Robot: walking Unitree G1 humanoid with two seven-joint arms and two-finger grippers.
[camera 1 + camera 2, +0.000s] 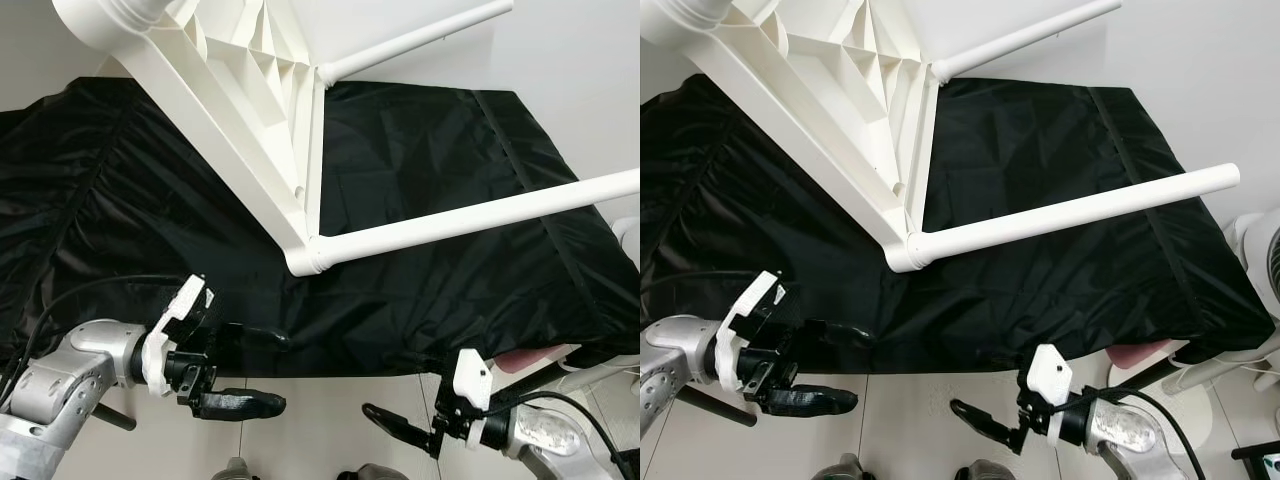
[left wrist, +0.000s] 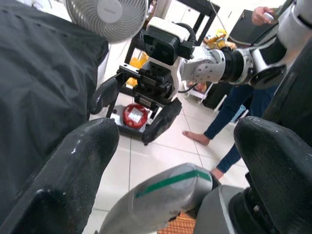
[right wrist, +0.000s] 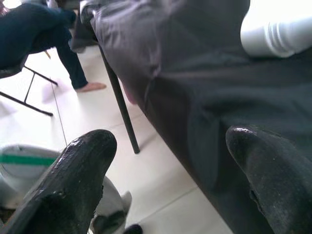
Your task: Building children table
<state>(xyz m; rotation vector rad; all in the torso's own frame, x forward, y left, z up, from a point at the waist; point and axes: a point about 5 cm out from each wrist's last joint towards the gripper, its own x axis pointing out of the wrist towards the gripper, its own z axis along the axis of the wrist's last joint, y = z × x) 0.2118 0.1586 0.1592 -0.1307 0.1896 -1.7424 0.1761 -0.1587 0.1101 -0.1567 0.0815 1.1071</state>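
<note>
Black cloth covered bench, white table on its side w/ legs on | L gripper & R gripper wide apart, empty | better grip leg near socket.

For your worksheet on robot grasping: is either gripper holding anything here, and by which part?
Nothing is held. The left gripper and right gripper are both open, low before the black cloth-covered table, apart from the white plastic children's table lying on its side on it.

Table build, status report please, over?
Both end effectors, left and right, open, empty, low. White table on its side on black cloth, legs attached. Nothing blocking.
</note>
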